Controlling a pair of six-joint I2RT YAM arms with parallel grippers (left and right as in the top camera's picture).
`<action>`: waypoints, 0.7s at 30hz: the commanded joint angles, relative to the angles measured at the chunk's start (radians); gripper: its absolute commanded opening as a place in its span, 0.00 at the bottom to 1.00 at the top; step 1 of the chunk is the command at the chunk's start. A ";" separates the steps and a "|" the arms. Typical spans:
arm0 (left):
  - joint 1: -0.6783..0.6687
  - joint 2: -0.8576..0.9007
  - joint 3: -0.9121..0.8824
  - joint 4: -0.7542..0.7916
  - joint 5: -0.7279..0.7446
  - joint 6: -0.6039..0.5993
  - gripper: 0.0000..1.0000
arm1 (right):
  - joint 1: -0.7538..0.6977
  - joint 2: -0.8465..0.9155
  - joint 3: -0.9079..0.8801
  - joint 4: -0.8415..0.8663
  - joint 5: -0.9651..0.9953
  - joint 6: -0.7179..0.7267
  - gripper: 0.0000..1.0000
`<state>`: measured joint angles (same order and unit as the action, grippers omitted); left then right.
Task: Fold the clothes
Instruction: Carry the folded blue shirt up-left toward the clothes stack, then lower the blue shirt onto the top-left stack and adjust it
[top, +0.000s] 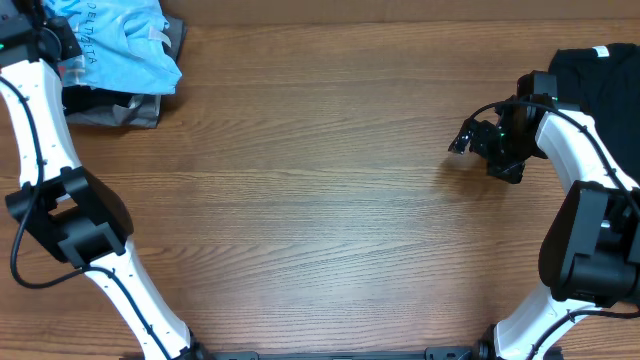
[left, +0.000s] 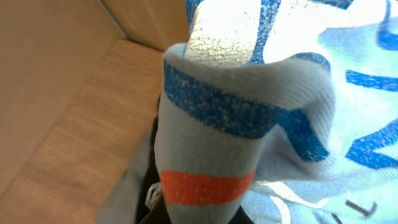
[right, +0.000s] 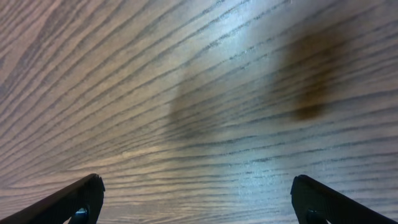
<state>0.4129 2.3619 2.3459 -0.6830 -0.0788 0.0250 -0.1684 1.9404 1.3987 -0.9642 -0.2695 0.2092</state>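
Wooden table (top: 300, 200) overhead; up close, orange stripe (left: 208, 188) on blue T-shirt (left: 211, 137)

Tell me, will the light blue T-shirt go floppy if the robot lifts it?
Probably floppy: the light blue T-shirt lies crumpled in soft folds. It would likely droop, since its cloth curls over itself up close. Its knitted weave probably isn't slippery.

The light blue T-shirt (top: 125, 45) is running off the overhead view's top edge and, in the wrist view, is covering most of the left hand (top: 60, 45). The black garment (top: 600, 80) is getting cropped at the right edge. The right hand (right: 198, 190) is showing only its fingertips.
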 joint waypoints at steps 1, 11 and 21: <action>0.013 0.063 0.023 0.059 -0.008 -0.030 0.04 | -0.001 -0.012 -0.005 -0.009 0.006 0.006 1.00; 0.069 0.119 0.023 0.130 -0.196 -0.104 0.04 | -0.001 -0.012 -0.005 -0.045 0.006 0.005 1.00; 0.090 0.118 0.024 0.151 -0.208 -0.100 0.80 | -0.001 -0.012 -0.005 -0.040 0.005 0.009 1.00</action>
<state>0.5022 2.4763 2.3459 -0.5426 -0.2516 -0.0612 -0.1688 1.9404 1.3987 -1.0096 -0.2695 0.2096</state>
